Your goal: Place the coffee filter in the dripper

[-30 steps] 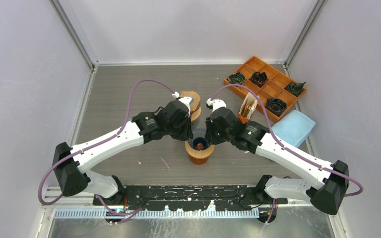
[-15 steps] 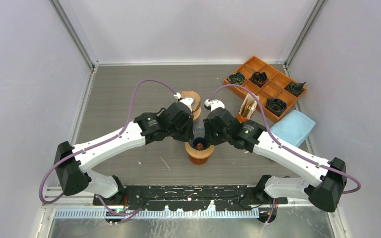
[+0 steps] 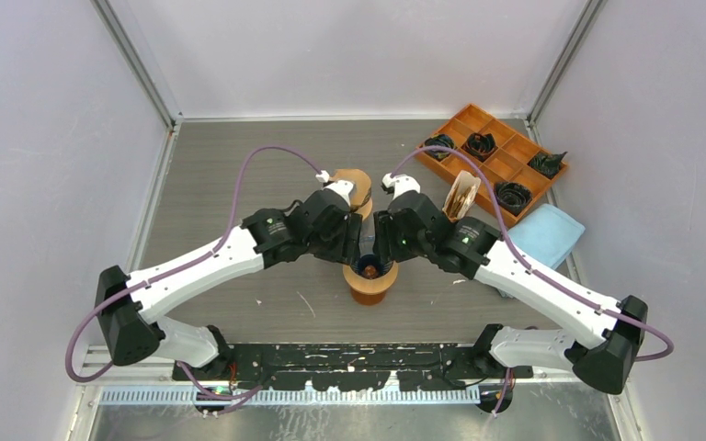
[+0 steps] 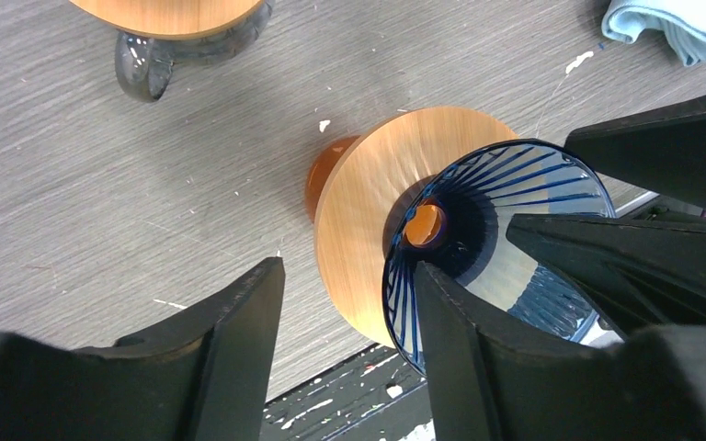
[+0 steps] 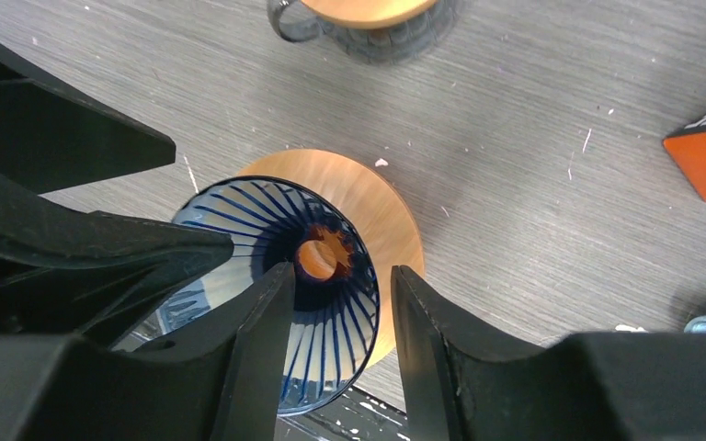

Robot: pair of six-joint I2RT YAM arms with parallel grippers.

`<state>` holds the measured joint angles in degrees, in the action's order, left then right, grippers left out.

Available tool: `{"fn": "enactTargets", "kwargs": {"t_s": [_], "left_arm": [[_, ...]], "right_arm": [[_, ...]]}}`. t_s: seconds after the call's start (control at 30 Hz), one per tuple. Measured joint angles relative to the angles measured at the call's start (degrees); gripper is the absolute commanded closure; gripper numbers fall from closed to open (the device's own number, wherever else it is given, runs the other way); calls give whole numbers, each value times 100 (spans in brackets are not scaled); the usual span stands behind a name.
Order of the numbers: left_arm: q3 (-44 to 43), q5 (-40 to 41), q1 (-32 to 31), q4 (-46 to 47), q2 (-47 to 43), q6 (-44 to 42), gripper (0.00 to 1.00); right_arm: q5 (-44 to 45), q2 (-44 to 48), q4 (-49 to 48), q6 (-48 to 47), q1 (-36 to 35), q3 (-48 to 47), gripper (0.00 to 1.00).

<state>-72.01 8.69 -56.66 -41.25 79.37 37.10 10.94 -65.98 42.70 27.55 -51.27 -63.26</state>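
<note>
**Dripper** (image 3: 370, 276): stands upright at mid-table (image 3: 239, 184), just ahead of the arm bases. It is a blue ribbed glass cone seated in a round wooden disc (image 4: 368, 184) on an orange base (image 4: 326, 170). The wrist views show the cone's ribs running down to the hole at its bottom.

**Filter** (image 3: 461, 196): a brown paper stack standing on edge just beside the near-left side of the tray (image 3: 464, 118). It is well apart from the dripper and touches neither gripper.

**Left gripper** (image 4: 347, 271): positioned above the dripper from the left, jaws apart and gripping nothing. One finger (image 4: 230, 358) hangs over bare table. The other finger (image 4: 464, 367) sits at the cone's rim; contact cannot be determined.

**Right gripper** (image 5: 342, 271): positioned above the dripper from the right, jaws apart and gripping nothing, with the cone's hole showing between the fingertips.

The two grippers are close together over the cone.

**Other items:**
- A glass jug (image 3: 357, 186) with a wooden lid stands just behind the dripper.
- The tray holds dark crumpled pieces (image 3: 513, 196) in four compartments.
- A blue cloth (image 3: 544, 236) lies just beside the tray's near side.
</note>
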Motion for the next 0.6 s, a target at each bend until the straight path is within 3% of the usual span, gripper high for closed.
{"fn": "enactTargets", "kwargs": {"t_s": [0.37,0.6], "left_arm": [[-22,149,219,-63,-861,-66,20],[101,234,861,-66,-1633,-249,13]], "right_arm": [[553,74,348,2,92,-824,42],[940,72,503,-122,841,-1054,42]]}}
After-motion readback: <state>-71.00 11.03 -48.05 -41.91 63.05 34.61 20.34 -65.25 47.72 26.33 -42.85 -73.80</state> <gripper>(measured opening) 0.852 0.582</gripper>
